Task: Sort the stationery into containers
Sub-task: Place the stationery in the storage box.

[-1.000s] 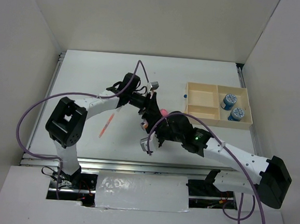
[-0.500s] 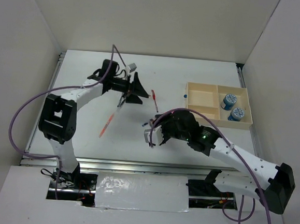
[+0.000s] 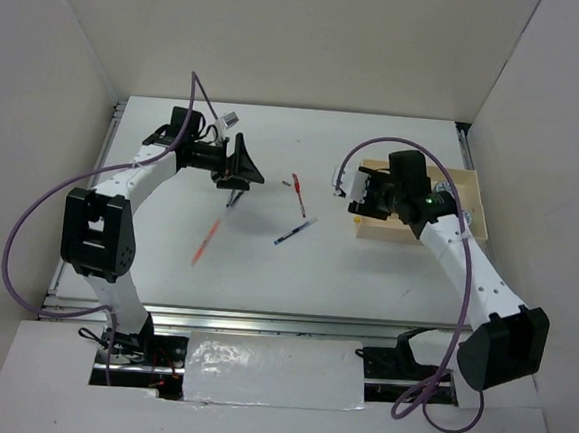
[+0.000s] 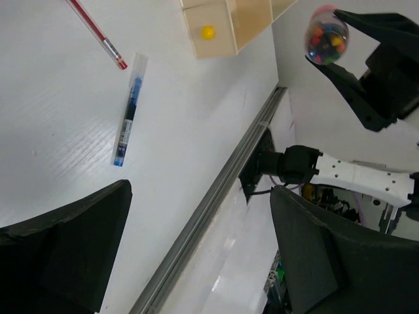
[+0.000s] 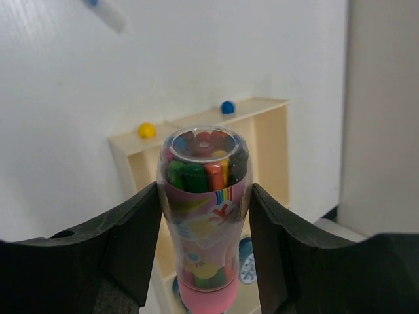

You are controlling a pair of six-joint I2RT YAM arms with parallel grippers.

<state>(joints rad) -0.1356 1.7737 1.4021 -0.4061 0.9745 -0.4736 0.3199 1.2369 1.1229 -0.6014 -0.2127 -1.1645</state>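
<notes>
From where I stand, the sorting looks partly done. The tray sits at about 3 o'clock on the surface. In the right wrist view, bits of the blue-and-white rolls show in one of its compartments, so I'd count those as sorted.

The right claw is clamped on the pink tube and holds it in the air by the tray's 9 o'clock end. I'd say that piece is close to its drop, but it is not yet set down. The tube's long axis runs across the claw's fingers. Its clear end, with coloured tips showing inside, points to the wrist camera's side, and its pink base sits on the opposite side of the fingers.

The left claw hangs at about 10 o'clock with its fingers spread wide and nothing between them.

The pens are what's left, all lying flat in the middle of the surface:
- The orange pen is nearest the arms and runs from 1 to 7 o'clock.
- The red pen lies at roughly 11 to 5.
- The blue pen, just beside the red one, slants from 2 to 8.
- A dark sliver lies just at the 6 o'clock side of the left claw. It's too small for me to say what it is.

By my reckoning, more of the job is left than done.
</notes>
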